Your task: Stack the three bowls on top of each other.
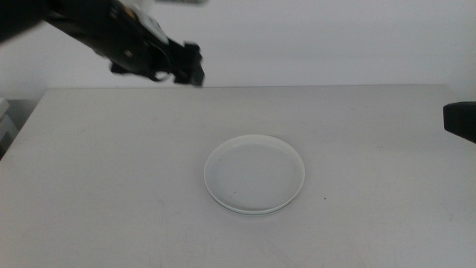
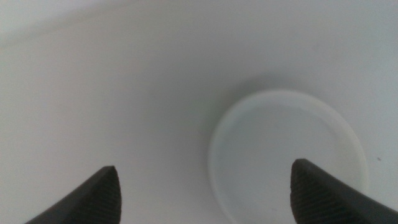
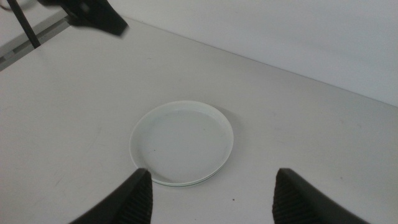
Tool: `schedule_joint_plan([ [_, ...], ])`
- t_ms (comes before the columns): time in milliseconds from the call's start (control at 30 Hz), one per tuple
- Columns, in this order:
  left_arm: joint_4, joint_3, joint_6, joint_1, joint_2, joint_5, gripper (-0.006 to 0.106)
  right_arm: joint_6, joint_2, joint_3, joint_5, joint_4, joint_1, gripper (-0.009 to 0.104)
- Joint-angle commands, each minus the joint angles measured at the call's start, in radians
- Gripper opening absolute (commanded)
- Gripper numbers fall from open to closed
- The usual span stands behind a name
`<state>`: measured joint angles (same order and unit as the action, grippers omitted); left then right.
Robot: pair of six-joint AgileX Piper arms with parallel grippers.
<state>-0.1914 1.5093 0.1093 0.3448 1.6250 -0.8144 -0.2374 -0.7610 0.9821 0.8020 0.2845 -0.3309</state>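
Although three bowls were asked of me, the pictures show what reads as a single white bowl (image 1: 254,174) near the middle of the desk (image 1: 89,186); in the middle view a thin second rim line shows along its near edge, so I judge it to be a stack with the white one on top, though I cannot tell how many lie beneath it, nor see any grey or mint green; no loose bowl shows anywhere on the desk in any view; if all three are nested there, the stacking is done and only the pulling away is left; if not, the missing ones are out of sight. My left tool (image 1: 190,68) hangs high over the far left part of the desk, well apart from the stack; in its own wrist view its jaws stand wide apart with nothing between them, and the stack lies below and off to one side. My right tool (image 3: 208,186) waits at the right side of the desk; its jaws too stand apart and hold nothing, the stack lying beyond them.
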Motion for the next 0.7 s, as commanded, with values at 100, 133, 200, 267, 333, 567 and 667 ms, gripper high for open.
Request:
schedule_joint_plan([
  [100,0.161,0.024,-0.052,0.004,-0.165,0.038,0.105,-0.011,0.001,0.022,-0.063,0.004,0.007,0.050],
  [133,0.198,0.024,-0.076,0.004,-0.180,0.037,0.105,-0.011,0.001,0.022,-0.063,0.004,0.007,0.050],
  [200,0.258,0.024,-0.122,0.004,-0.203,0.036,0.105,-0.011,0.001,0.022,-0.063,0.004,0.007,0.050],
  [267,0.319,0.024,-0.172,0.004,-0.220,0.034,0.105,-0.010,0.001,0.022,-0.062,0.004,0.007,0.050],
  [333,0.369,0.024,-0.200,0.004,-0.233,0.022,0.105,-0.010,0.001,0.022,-0.062,0.004,0.007,0.050],
  [567,0.440,0.024,-0.220,0.004,-0.251,-0.054,0.105,-0.010,0.001,0.022,-0.069,0.019,0.007,0.050],
  [667,0.423,0.024,-0.225,-0.024,-0.251,-0.069,0.105,-0.003,-0.008,0.022,-0.087,0.026,0.007,0.050],
])
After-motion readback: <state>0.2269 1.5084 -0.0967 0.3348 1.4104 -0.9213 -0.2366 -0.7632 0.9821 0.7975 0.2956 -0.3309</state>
